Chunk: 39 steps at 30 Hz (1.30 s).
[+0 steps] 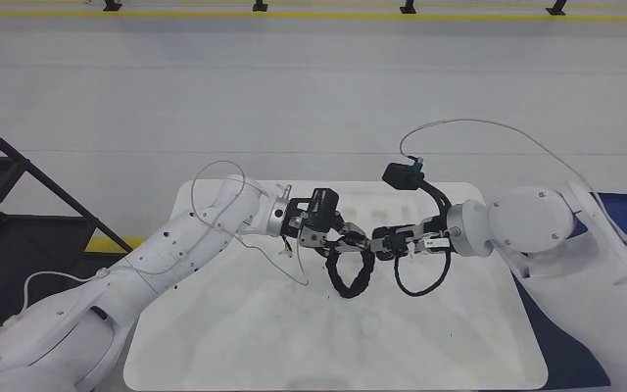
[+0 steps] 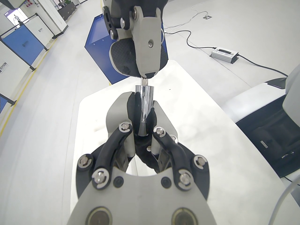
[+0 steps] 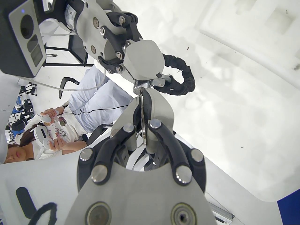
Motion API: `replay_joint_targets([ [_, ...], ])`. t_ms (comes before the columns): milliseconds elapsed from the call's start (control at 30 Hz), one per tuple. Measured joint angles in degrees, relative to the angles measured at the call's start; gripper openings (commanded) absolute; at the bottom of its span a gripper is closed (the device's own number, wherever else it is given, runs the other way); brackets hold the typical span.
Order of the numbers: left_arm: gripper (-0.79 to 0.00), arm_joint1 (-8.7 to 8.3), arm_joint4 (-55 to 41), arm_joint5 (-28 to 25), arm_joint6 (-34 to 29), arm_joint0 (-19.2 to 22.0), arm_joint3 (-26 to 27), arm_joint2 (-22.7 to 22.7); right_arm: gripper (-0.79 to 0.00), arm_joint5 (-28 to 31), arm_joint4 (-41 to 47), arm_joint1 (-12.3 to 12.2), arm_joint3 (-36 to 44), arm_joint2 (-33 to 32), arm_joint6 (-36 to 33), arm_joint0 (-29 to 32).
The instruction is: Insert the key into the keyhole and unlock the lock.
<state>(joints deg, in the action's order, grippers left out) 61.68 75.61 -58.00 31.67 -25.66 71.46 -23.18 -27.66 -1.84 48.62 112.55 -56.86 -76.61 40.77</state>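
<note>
The lock is a chrome cylinder (image 2: 145, 101) with a black padded cable loop (image 3: 184, 78) hanging from it over the white table (image 1: 245, 333). My left gripper (image 2: 142, 100) is shut on the cylinder, with the keyhole end facing the other arm. My right gripper (image 3: 142, 98) is shut on the flat metal key (image 3: 143, 120). The key's blade (image 2: 144, 81) meets the end face of the cylinder at the keyhole; how deep it sits I cannot tell. In the top view the left gripper (image 1: 343, 238) and the right gripper (image 1: 376, 241) are tip to tip above the table's middle, with the cable loop (image 1: 350, 279) below them.
A white foam tray with square recesses (image 3: 257, 12) lies on the table beyond the grippers. A thin black cable loop (image 1: 423, 282) hangs under the right wrist. A blue panel (image 2: 103, 47) stands by the table's edge, and a charger box with cords (image 2: 225, 54) lies on the floor.
</note>
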Motion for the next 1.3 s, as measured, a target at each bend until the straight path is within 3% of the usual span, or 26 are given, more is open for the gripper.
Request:
replay_joint_targets([
  [267,-0.785,0.02,0.2,0.0,-1.5,0.0,0.4,-0.2,-0.785,-1.0,0.9,0.0,-0.9,1.8,1.0,-1.3],
  [300,-0.785,0.02,0.2,0.0,-1.6,0.0,0.5,-0.2,-0.56,-1.1,1.0,-0.1,-1.0,2.0,1.1,-1.4],
  [333,-0.785,0.04,0.1,0.0,-1.8,0.0,0.5,-0.2,-0.139,-1.3,1.3,-0.1,-1.1,2.2,1.3,-1.5],
  [367,-0.785,0.05,0.0,0.0,-1.9,-0.1,0.4,-0.2,0.0,-1.4,1.5,-0.1,-1.1,2.3,1.4,-1.6],
  [667,-0.785,0.43,-2.1,0.0,-0.8,-0.7,-1.8,0.9,0.0,-0.9,3.5,-0.2,-2.1,1.6,2.6,-1.7],
  [800,-0.785,0.7,-3.7,0.0,0.1,-0.5,-5.1,1.9,0.0,2.3,3.2,-0.5,-1.8,0.3,3.0,-1.4],
  [1133,-0.785,1.19,-14.6,0.0,-0.6,0.8,-10.6,5.3,0.0,25.7,-3.0,-2.0,-0.5,-1.6,0.6,1.6],
  [1300,-0.785,0.87,-21.7,0.0,-3.4,2.0,-11.2,7.5,0.0,39.8,2.0,-2.4,-2.0,-3.3,1.8,4.7],
])
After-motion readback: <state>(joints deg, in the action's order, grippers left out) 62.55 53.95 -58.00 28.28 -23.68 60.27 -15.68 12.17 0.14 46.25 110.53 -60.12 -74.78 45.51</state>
